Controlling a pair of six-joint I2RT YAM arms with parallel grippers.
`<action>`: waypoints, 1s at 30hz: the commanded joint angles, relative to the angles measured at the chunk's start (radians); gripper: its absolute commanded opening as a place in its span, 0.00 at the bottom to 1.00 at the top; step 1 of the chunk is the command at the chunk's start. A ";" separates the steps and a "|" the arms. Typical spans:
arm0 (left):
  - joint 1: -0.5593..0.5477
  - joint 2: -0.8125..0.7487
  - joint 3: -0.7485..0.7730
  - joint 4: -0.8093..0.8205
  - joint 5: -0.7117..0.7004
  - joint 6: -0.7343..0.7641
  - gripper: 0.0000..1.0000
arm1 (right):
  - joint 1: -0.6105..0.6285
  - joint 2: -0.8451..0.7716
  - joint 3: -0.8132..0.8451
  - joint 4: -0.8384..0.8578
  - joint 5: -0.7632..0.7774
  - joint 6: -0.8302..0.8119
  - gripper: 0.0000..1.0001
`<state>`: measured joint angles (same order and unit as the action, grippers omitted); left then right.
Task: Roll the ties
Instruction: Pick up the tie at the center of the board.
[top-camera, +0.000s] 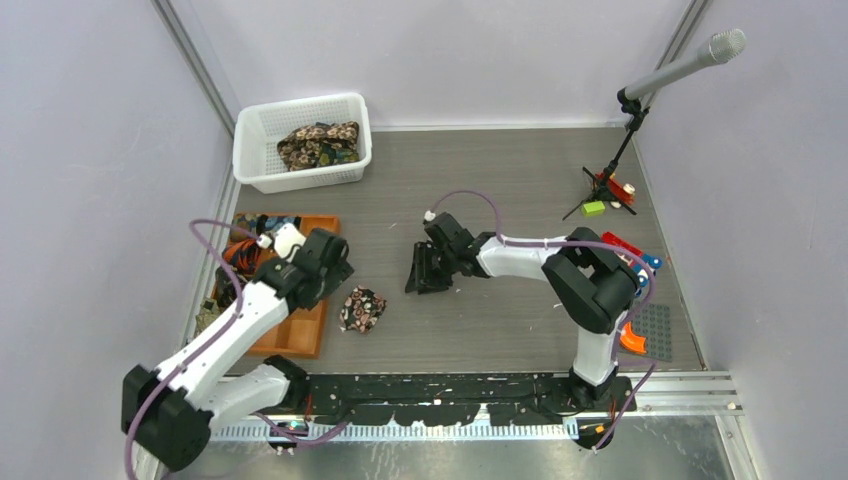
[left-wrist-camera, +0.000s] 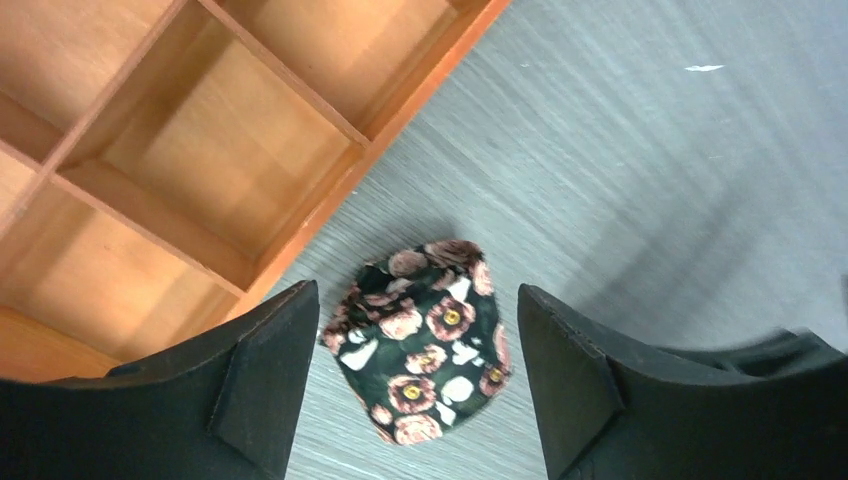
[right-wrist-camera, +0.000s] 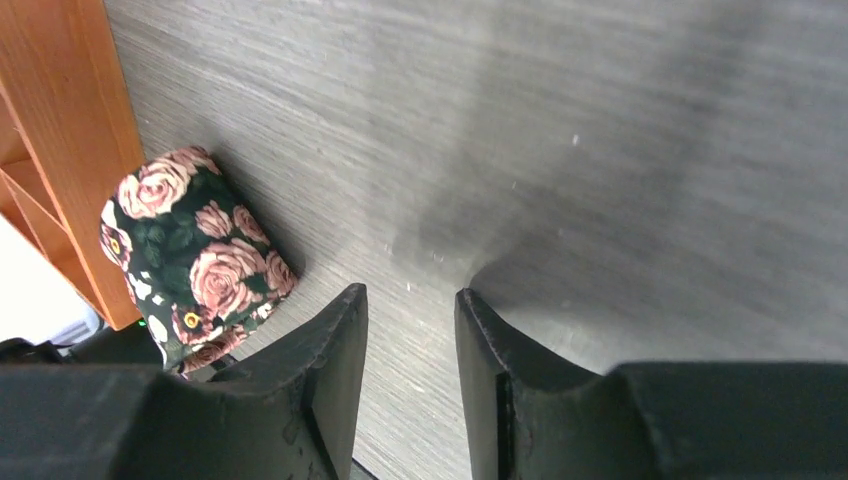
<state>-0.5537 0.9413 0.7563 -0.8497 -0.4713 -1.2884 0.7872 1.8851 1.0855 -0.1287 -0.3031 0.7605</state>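
Top external view, going big to small. The grey wood-grain surface (top-camera: 500, 180) takes up most of it, with both arms reaching in from the near edge.

The left arm (top-camera: 235, 325) leans over the orange compartment tray (top-camera: 300, 338). The right arm (top-camera: 520, 258) stretches toward the middle of the surface.

At the far left sits a white mesh basket (top-camera: 255, 135) with a heap of brown-gold patterned ties (top-camera: 318, 145) in it. A mic stand (top-camera: 640, 110) is in the far right corner.

One rolled tie (top-camera: 362, 309), black with pink roses, lies on the surface right beside the tray's outer wall, between the two arms.

In the left wrist view the left tool (left-wrist-camera: 415, 292) is spread wide and released. The roll shows in the gap below it and neither finger touches it.

In the right wrist view the right tool (right-wrist-camera: 410, 297) has its fingers only a little apart and nothing between them, so it's grasping nothing. It points down at bare surface, and the roll is off to one side against the tray.

The tray compartments that show in the left wrist view are bare wood. The far ones hold something dark in the top view, too small for me to tell what.
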 joint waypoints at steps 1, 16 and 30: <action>0.063 0.146 0.055 -0.019 0.101 0.266 0.74 | 0.070 -0.054 -0.039 0.021 0.134 0.068 0.45; 0.344 0.169 0.063 0.163 0.738 0.745 0.78 | 0.080 -0.120 -0.399 0.814 -0.079 0.350 0.82; 0.356 0.352 0.081 0.150 0.723 0.728 0.52 | 0.220 0.003 -0.414 0.961 0.120 0.463 0.83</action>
<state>-0.2024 1.2877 0.8089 -0.7136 0.2470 -0.5495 0.9775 1.8729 0.6640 0.7937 -0.3141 1.1946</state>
